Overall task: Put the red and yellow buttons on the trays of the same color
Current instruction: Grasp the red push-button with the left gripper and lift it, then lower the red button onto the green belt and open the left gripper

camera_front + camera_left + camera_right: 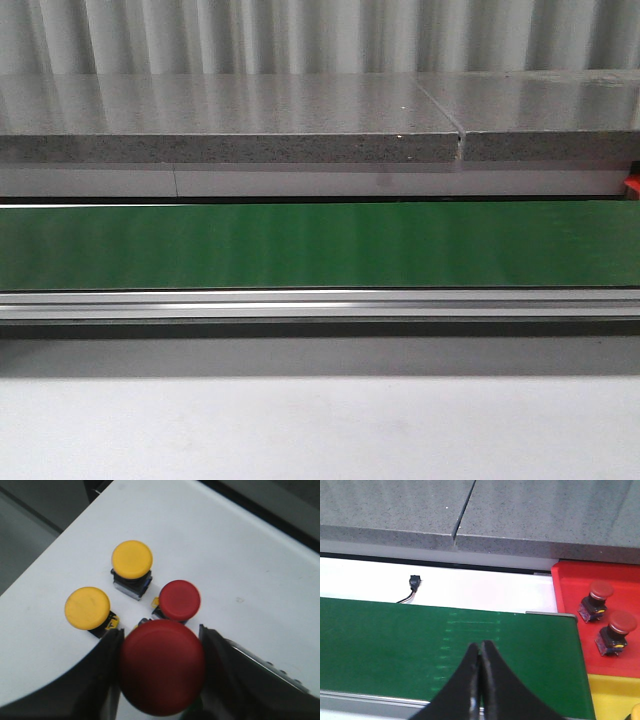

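Jaws of the left gripper [162, 680] are clamped on a red button [162, 666] above the white surface [240, 555]; right gripper [479, 680] jaws are together (2 red buttons [606, 625] sit in the red tray [570, 587]).

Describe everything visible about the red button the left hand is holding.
The red button shows mostly its large, round, domed cap, smooth, matte and plastic-looking, facing the left wrist camera and blurred by closeness. It sits between the two dark fingers of the left hand, which press against its sides. Its body below the cap is hidden. It hangs above the white table, in front of a smaller-looking red button and two yellow ones standing there.
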